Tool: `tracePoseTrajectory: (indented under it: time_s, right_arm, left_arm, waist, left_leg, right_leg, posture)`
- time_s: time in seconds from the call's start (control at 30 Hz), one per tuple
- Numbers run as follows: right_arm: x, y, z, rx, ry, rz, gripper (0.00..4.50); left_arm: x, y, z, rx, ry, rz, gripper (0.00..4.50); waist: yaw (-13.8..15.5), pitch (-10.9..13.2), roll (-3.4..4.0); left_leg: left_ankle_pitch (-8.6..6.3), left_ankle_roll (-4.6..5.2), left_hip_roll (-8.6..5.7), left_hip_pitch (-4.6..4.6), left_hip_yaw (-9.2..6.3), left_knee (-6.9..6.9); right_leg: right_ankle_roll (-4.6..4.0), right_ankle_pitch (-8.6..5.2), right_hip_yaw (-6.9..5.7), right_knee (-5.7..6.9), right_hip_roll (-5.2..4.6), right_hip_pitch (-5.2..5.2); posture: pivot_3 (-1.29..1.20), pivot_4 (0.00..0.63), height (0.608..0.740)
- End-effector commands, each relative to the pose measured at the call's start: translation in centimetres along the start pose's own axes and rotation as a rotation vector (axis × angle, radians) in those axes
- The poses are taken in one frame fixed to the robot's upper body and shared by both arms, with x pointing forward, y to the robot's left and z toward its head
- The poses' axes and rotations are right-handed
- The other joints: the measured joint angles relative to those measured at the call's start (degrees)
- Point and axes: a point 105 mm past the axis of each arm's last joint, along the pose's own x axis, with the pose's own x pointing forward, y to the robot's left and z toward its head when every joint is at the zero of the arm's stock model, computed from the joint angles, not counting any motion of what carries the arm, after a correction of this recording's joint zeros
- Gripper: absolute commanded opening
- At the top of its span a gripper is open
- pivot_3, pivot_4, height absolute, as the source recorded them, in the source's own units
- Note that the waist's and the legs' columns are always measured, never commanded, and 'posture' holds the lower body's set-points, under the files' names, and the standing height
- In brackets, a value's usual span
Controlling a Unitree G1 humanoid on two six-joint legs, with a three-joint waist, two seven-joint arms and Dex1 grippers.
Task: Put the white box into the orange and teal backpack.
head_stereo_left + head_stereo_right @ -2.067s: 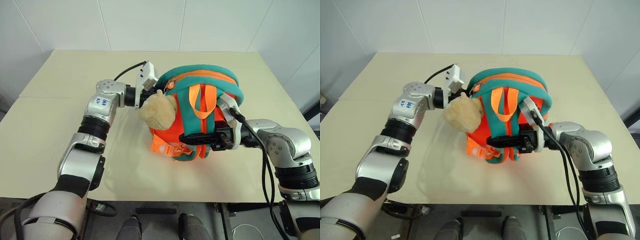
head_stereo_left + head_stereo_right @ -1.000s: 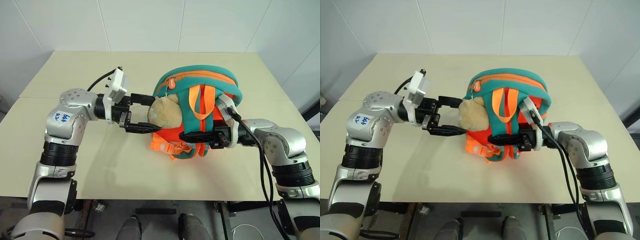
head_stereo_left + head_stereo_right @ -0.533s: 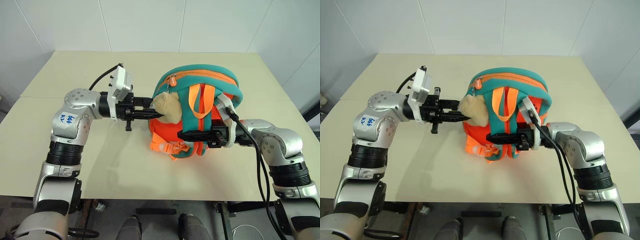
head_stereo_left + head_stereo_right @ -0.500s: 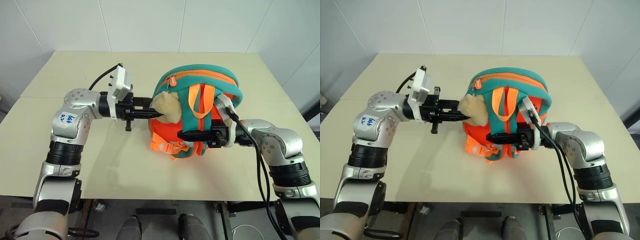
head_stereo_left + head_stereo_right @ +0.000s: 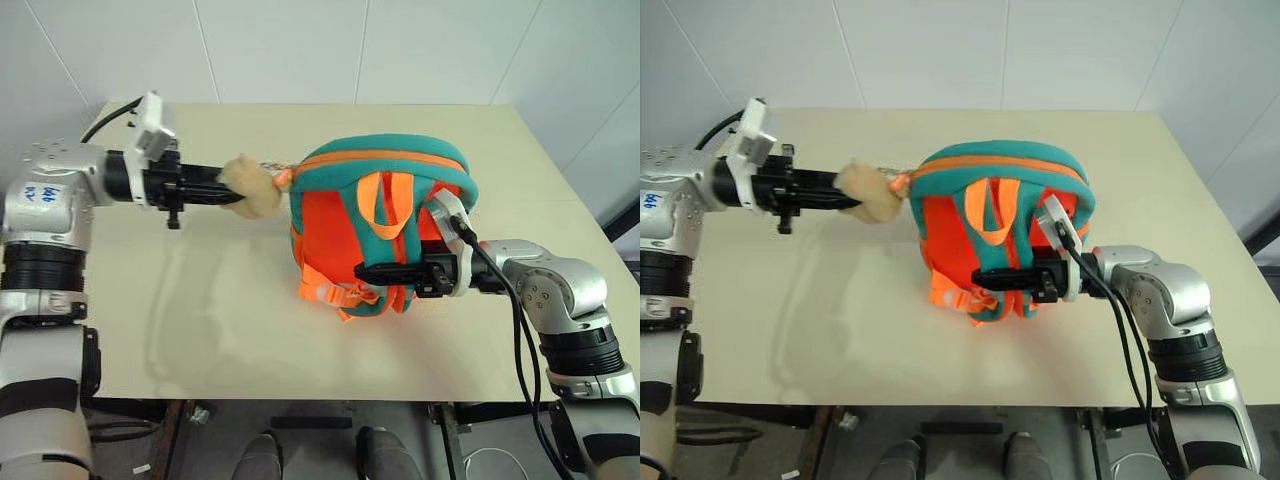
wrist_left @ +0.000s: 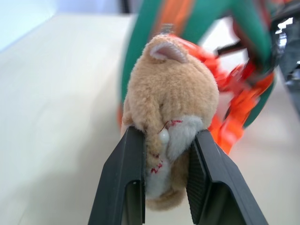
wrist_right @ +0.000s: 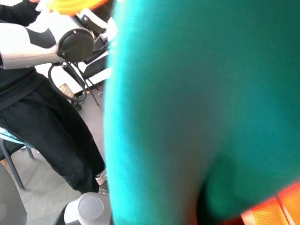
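Observation:
The orange and teal backpack [image 5: 370, 215] stands on the table, straps facing me. Its tan plush toy [image 5: 250, 185] is stretched out to the left on its short cord, clear of the bag. My left gripper [image 5: 228, 196] is shut on that toy; the left wrist view shows both fingers [image 6: 126, 159] pressed into the plush toy [image 6: 171, 98]. On the bag's near right side my right gripper [image 5: 365, 272] reaches across level, shut on a teal strap. The white box is out of view.
The beige table [image 5: 200, 320] has bare room to the left and in front of the bag; its edges lie close at the front and right. A person in dark trousers [image 7: 47, 126] stands beyond the table in the right wrist view.
My left gripper went from open beside the plush toy to shut on it, then pulled it left, away from the bag. The bag's top leaned leftward. The right arm held still.

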Motion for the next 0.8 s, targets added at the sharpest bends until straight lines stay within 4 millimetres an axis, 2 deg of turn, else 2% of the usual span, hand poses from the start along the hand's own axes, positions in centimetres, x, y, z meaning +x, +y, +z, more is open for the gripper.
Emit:
tracePoseTrajectory:
  time_s: [0.03, 0.13, 0.33, 0.5, 0.67, 0.73, 0.8]
  right_arm:
    - [-0.4, 0.6, 0.4, -0.020, -0.016, -0.004, 0.00]
    - [-0.3, 0.9, 0.2, -0.017, -0.022, -0.003, 0.00]
    - [-0.1, 1.0, 0.3, -0.017, -0.041, -0.017, 0.00]
    - [-0.2, 1.1, 0.4, -0.019, -0.059, -0.038, 0.00]
    - [-0.1, 1.1, 0.5, -0.001, -0.090, -0.059, 0.00]
    - [-0.1, 1.0, 0.5, 0.003, -0.104, -0.076, 0.00]
    - [-0.1, 0.8, 0.5, -0.008, -0.102, -0.094, 0.00]
  left_arm:
    - [-0.2, 1.0, -3.7, -0.069, 0.076, 0.065, 0.77]
    - [1.4, 1.2, -5.9, -0.092, 0.102, 0.068, 0.77]
    - [7.2, 0.5, -7.7, -0.089, 0.092, 0.003, 0.77]
    - [10.1, -0.9, -9.2, -0.124, 0.086, -0.052, 0.77]
    - [10.9, -1.7, -11.1, -0.067, 0.153, -0.053, 0.77]
    - [10.8, -1.6, -10.8, -0.061, 0.131, -0.049, 0.77]
    - [10.3, -1.1, -10.1, -0.048, 0.111, -0.022, 1.45]
  waist:
    - [0.10, 0.00, -0.01]
    - [0.21, 0.00, -0.02]
    - [0.21, 0.00, -0.02]
    - [0.36, 0.00, -0.02]
    - [1.66, -0.01, -0.03]
    - [1.74, -0.02, -0.04]
    - [1.68, -0.02, -0.04]
  left_leg:
    - [0.00, 0.00, 0.00, 0.00, 0.00, 0.00]
    - [0.00, 0.00, 0.00, -0.05, -0.01, 0.04]
    - [0.00, 0.00, 0.00, -0.05, -0.01, 0.08]
    - [0.00, 0.00, 0.00, -0.05, 0.00, 0.11]
    - [0.00, 0.00, 0.00, -0.04, -0.01, 0.21]
    - [0.00, 0.00, 0.00, -0.05, -0.01, 0.25]
    - [0.00, 0.00, 0.00, -0.05, -0.01, 0.30]
  right_leg:
    - [0.00, 0.00, 0.00, 0.00, 0.00, 0.01]
    - [0.00, 0.00, -0.02, 0.00, 0.00, 0.00]
    - [0.02, 0.01, -0.02, 0.05, -0.01, 0.00]
    - [0.02, 0.01, -0.02, 0.08, -0.01, 0.00]
    - [0.03, 0.01, -0.03, 0.09, -0.02, 0.04]
    - [0.03, 0.01, -0.03, 0.10, -0.02, 0.06]
    - [0.04, 0.03, -0.03, 0.10, -0.02, 0.08]
  posture:
    - [0.00, 0.150, 0.740]
    - [0.00, 0.150, 0.740]
    - [0.00, 0.150, 0.740]
    - [0.00, 0.150, 0.740]
    - [0.00, 0.150, 0.740]
    - [0.00, 0.150, 0.740]
    - [0.00, 0.150, 0.740]
